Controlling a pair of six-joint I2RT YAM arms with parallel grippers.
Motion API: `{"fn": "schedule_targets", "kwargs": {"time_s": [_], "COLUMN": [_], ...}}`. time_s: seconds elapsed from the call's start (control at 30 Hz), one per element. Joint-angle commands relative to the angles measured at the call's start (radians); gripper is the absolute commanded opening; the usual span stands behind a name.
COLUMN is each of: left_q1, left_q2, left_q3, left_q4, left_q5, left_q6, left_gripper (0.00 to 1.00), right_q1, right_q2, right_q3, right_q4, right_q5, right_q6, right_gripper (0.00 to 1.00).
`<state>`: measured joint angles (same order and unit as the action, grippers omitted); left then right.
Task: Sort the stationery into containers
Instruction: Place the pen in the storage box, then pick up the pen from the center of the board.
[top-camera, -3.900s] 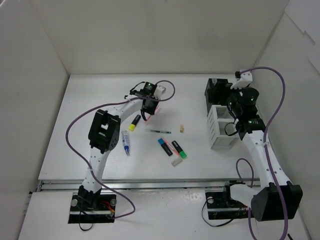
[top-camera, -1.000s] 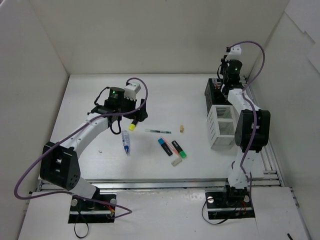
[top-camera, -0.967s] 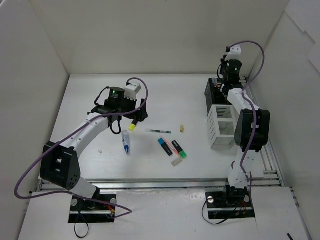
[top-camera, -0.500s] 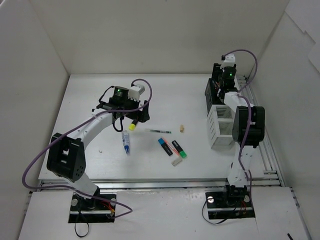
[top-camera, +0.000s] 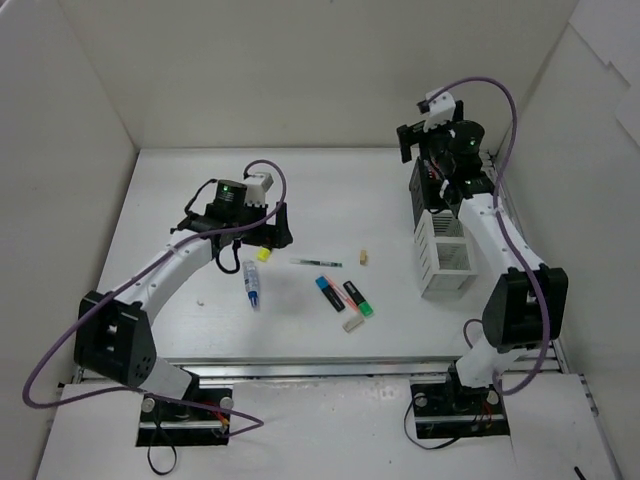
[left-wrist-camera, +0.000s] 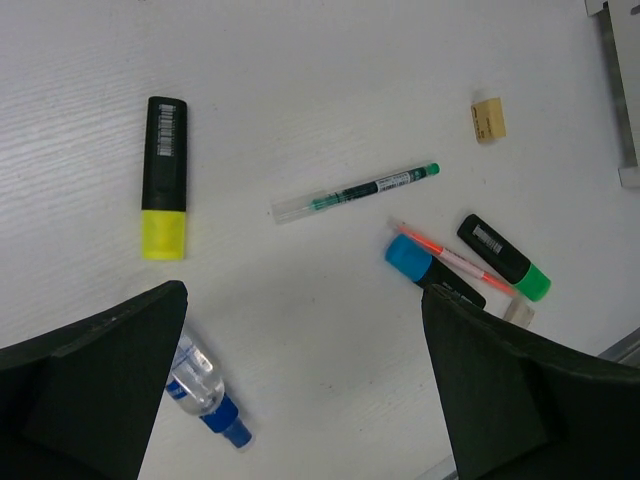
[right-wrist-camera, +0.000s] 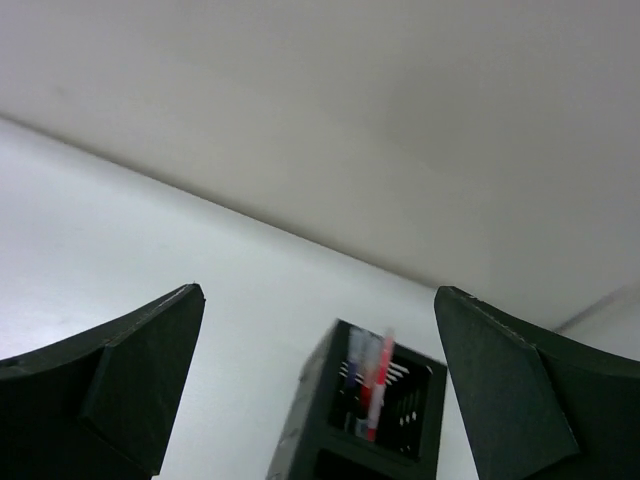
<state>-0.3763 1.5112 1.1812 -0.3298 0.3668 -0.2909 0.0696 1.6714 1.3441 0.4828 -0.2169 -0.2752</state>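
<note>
Okay, I see left gripper (left-wrist-camera: 302, 300) spread wide near yellow highlighter (left-wrist-camera: 164, 178); right gripper (right-wrist-camera: 318, 292) spread, empty, above black box (right-wrist-camera: 375, 425).

place: robot lab test cell | signs: white panel walls (top-camera: 300, 70); white table (top-camera: 350, 190); aluminium base rails (top-camera: 300, 368)

The bench (left-wrist-camera: 330, 60) is matt white with faint grain; the green pen (left-wrist-camera: 355, 190) has a clear glossy plastic barrel; the eraser (left-wrist-camera: 488, 119) looks dull.
</note>
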Motion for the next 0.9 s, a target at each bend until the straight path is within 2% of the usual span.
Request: {"fn": "schedule_targets", "kwargs": {"time_s": [0.0,0.07,0.2,0.3,0.47,0.6,0.87], "left_q1": [0.005,0.005,0.026,0.051,0.105,0.125,0.134], "left_q2": [-0.123,-0.181,-0.301,-0.399,-0.512,-0.583,-0.670], "left_q3": [-0.020,-0.043,-0.130,-0.196,-0.274,-0.322,-0.351], "left_q4": [-0.014,-0.035,-0.083,-0.118,-0.190,-0.215,-0.253], "left_q5": [-0.068,-0.120,-0.206,-0.261,-0.310,-0.328,-0.362], "left_q6": [-0.060,-0.073,-0.119,-0.177,-0.270,-0.307,-0.326], "left_gripper": [1.00,0.99,0.99,1.00,1.00,0.99,0.99], "right_q1": [0.074,0.114,0.221,0.274,0.397,0.510,0.653], "right_q2": [-0.090,-0.101,-0.113,-0.093,0.046,0.166,0.382], "right_q3": [0.108,0.135,0.107,0.081,0.136,0.202,0.332], "right_q4": [-0.264,-0.393,-0.477,-0.530,-0.711,-0.809,-0.816], "right_q5": [-0.182,-0.255,-0.317,-0.344,-0.363,-0.331,-0.093], "right_q6": [-0.169,-0.266,-0.416,-0.438,-0.513,-0.530,-0.466], "right_gripper": [0.98,0.98,0.98,0.98,0.98,0.98,0.97]}}
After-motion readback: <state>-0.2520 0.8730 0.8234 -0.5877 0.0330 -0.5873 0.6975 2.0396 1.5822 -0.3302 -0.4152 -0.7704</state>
